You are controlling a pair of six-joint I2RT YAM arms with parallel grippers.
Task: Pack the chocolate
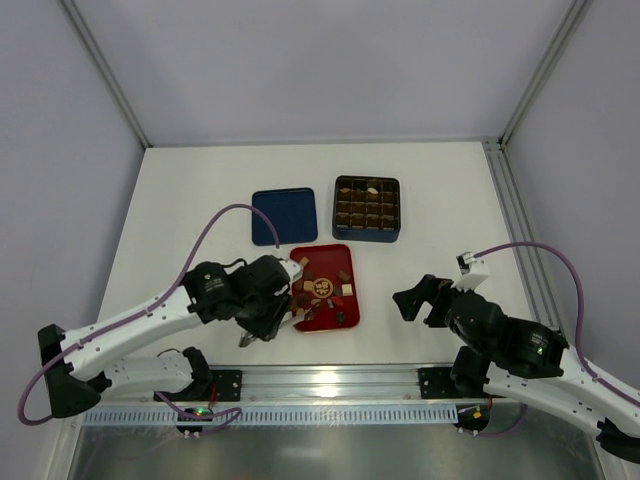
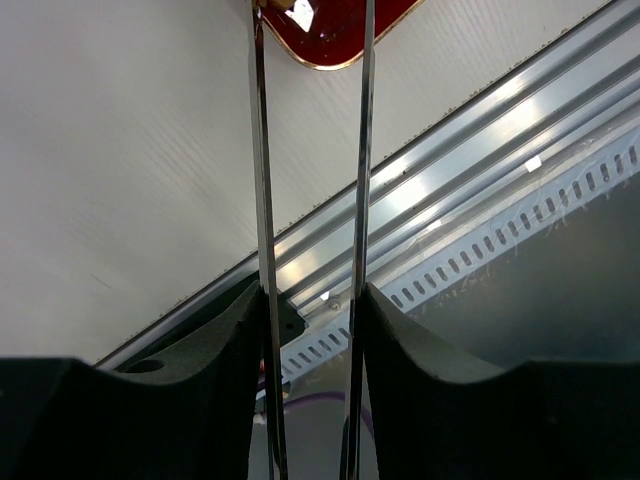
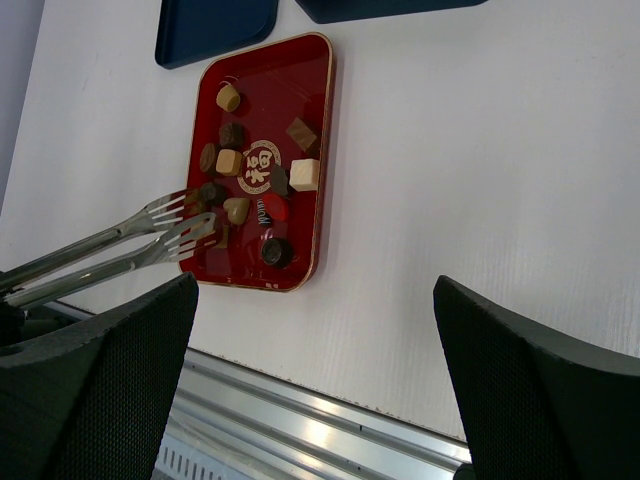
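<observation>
Several chocolates (image 1: 322, 288), dark brown, tan and cream, lie on the red tray (image 1: 345, 256); they also show in the right wrist view (image 3: 230, 160). The dark blue box (image 1: 366, 208) with brown cells stands behind the tray, with one or two pieces in its far row. My left gripper (image 1: 268, 322) is shut on metal tongs (image 2: 262, 200). The tongs' forked tips (image 3: 185, 225) hover, slightly apart, over the tray's near left edge (image 3: 325, 150), by a dark piece. My right gripper (image 1: 415, 300) is open and empty to the right of the tray.
The box's blue lid (image 1: 284, 215) lies flat left of the box and behind the tray. An aluminium rail (image 1: 330, 382) runs along the table's near edge. Enclosure walls and posts bound the table at the back and sides.
</observation>
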